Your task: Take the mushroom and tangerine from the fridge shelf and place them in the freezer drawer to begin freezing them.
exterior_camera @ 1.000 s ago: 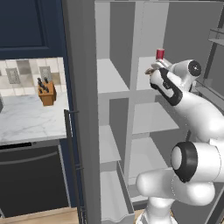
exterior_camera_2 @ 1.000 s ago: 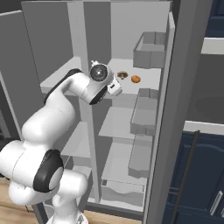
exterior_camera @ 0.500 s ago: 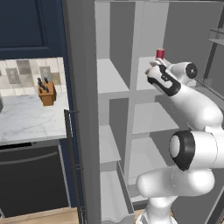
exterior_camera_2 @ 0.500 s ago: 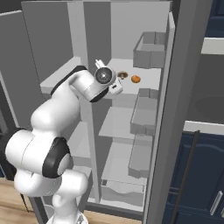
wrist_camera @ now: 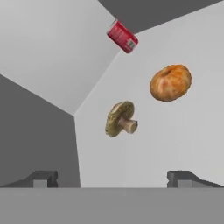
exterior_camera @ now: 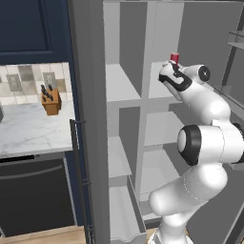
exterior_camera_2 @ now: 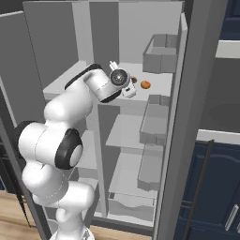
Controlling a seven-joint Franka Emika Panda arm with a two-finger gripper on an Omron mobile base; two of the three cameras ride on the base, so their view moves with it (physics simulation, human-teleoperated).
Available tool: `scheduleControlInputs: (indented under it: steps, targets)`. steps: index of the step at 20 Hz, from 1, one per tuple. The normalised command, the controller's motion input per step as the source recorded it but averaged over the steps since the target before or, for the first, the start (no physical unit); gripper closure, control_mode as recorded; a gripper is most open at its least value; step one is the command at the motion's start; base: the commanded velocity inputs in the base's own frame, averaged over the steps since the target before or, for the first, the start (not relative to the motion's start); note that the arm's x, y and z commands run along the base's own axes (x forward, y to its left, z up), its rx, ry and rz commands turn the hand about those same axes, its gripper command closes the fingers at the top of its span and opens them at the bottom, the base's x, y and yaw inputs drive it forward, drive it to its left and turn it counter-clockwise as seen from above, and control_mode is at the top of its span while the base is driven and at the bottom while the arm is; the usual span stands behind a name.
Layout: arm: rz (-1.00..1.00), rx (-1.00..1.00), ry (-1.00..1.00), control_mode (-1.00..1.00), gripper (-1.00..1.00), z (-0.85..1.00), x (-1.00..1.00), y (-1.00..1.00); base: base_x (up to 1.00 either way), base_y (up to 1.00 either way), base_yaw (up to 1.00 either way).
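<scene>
Fridge stands open across centre of both base views, pale-grey inside, w/ a divider splitting it into a narrow column and a broader one. My arm rises from lower right of the left base view and lower left of the right base view, bending up so the wrist sits at the upper shelf level. Door racks run down the right side in the right base view, stacked one under another. Freezer drawer is at bottom centre of the left base view, in the narrow column, pulled out toward me, front lip dipped. Fridge shelf is the flat board upper centre of the right base view; in the hand view it spreads pale over the right half. On it, three small things, all apart from each other: can red, at top centre of the hand view, against the back corner; tangerine orange, upper right of the hand view, and just right of my wrist in the right base view; mushroom brownish, centre of the hand view, lying on its side, stem pointing right. My gripper is at bottom of the hand view, fingers spread wide, nothing between them, short of the mushroom, no contact.
</scene>
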Motion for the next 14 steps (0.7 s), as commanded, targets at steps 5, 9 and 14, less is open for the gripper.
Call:
scheduleControlInputs:
  steps: [5, 9, 14]
  targets:
    - [0.0, 0.05, 0.08, -1.0, -1.0, 0.0, 0.36, -0.19, 0.0, 0.0, 0.0]
    - [0.0, 0.09, 0.06, -1.0, -1.0, 0.0, 0.3, -0.09, 0.0, 0.0, 0.0]
    - [0.0, 0.11, 0.05, -1.0, -1.0, 0.0, 0.34, 0.0, 0.0, 0.0, 0.0]
